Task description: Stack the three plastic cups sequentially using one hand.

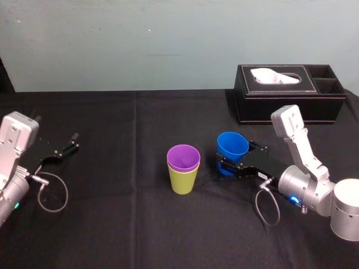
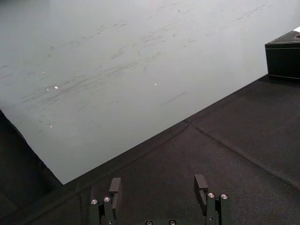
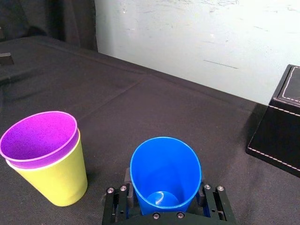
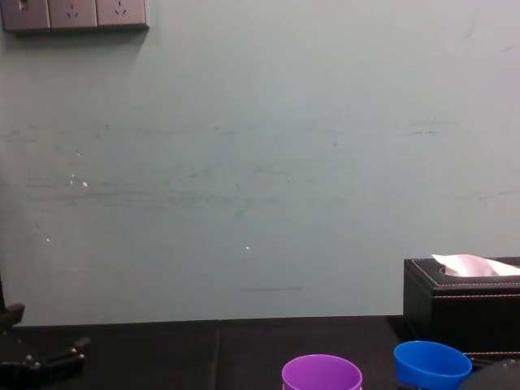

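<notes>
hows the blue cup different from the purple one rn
The blue cup is gripped by the right hand; the purple cup is untouched. The purple cup sits nested in the yellow-green cup, while the blue cup is unstacked. The blue cup leans; the purple cup stands upright. Both are plain tapered tumblers of like size. The left hand waits open, far left.

Purple cup (image 4: 322, 374) rim at bottom centre, blue cup (image 4: 431, 363) rim near on its right, not touching. Black tissue box (image 4: 459, 307) far right, white tissue (image 4: 471, 265) on top. Black tabletop (image 4: 179, 354), pale wall (image 4: 260, 162).
</notes>
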Robot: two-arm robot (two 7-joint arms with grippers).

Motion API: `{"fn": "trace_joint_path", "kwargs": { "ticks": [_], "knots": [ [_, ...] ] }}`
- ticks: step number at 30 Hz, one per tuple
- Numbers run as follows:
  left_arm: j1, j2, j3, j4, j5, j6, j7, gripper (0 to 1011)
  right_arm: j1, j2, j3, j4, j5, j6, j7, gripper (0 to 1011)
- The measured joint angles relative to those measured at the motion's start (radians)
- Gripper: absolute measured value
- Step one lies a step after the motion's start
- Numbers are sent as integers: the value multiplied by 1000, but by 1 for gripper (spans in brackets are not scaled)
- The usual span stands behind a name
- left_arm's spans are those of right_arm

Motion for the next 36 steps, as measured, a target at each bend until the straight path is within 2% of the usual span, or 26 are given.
{"fn": "trace_joint_path", "kwargs": {
  "ticks": [14,22,36],
  "knots": [
    [0,0,0,0,0,0,0,1010,0,0,0,-1,1,0,0,729],
    [0,0,0,0,0,0,0,1010,-15,10,13,-29,3,10,0,729],
    [0,0,0,0,0,0,0,1010,-69,71,66,-173,59,65,14,729]
  ]
}}
